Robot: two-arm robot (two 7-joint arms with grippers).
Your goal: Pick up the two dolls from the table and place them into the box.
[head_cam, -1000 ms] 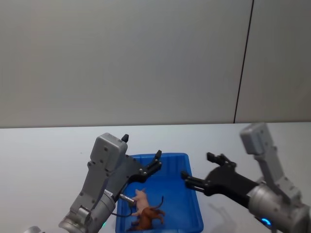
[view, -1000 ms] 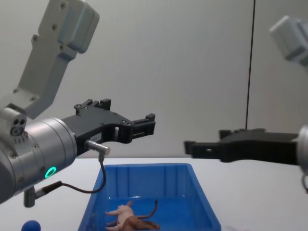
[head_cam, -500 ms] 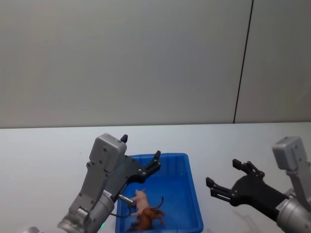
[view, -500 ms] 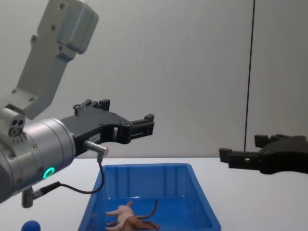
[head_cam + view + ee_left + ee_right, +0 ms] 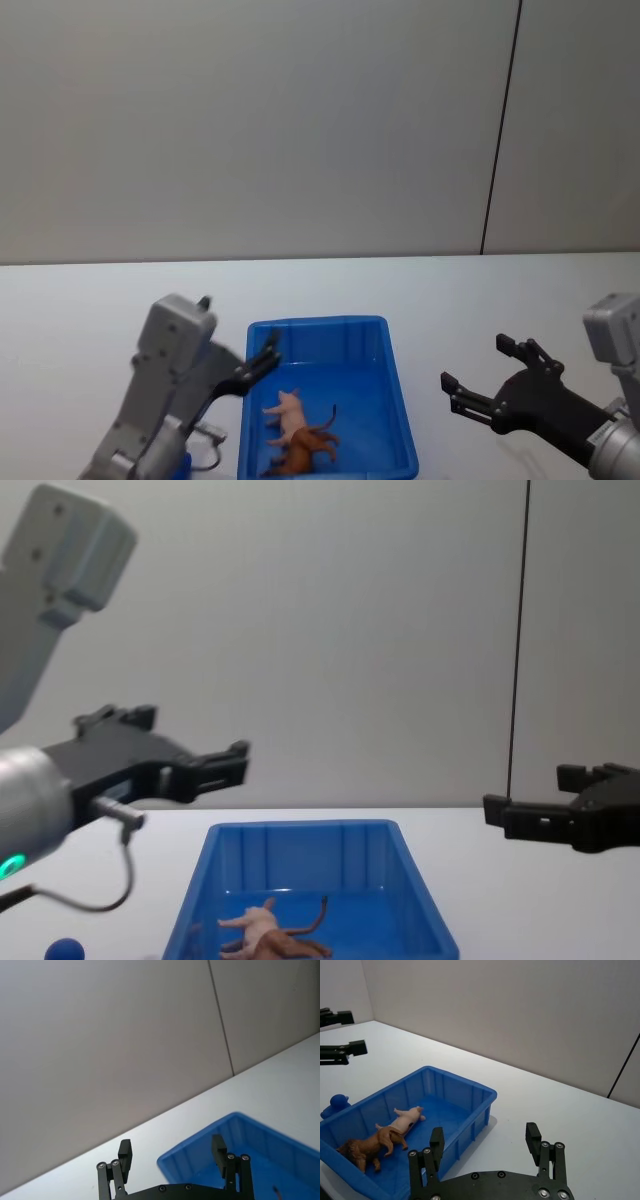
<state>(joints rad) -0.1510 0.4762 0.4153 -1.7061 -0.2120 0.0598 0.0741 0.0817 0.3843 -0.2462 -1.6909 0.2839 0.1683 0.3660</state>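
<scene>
The blue box (image 5: 318, 324) sits on the white table (image 5: 80, 310) in front of me. Both dolls lie inside it: the pale pink pig (image 5: 285, 408) and, right beside it, the brown lion (image 5: 305, 450). The chest view shows the pig (image 5: 250, 920) and the lion (image 5: 295, 943) on the box floor. My left gripper (image 5: 258, 365) is open and holds nothing, hovering over the box's left rim. My right gripper (image 5: 478, 364) is open and holds nothing, well right of the box. The right wrist view looks over the box (image 5: 485, 1094), pig (image 5: 405, 1117) and lion (image 5: 370, 1145).
A small blue duck (image 5: 65, 948) rests on the table left of the box, also seen as the duck (image 5: 335, 1102) in the right wrist view. A plain grey wall (image 5: 300, 120) stands behind the table. Bare tabletop lies to the right of the box.
My left gripper has drawn back to the left, off the middle of the box. My right gripper has moved away from the box to the right. The dolls have not moved.
</scene>
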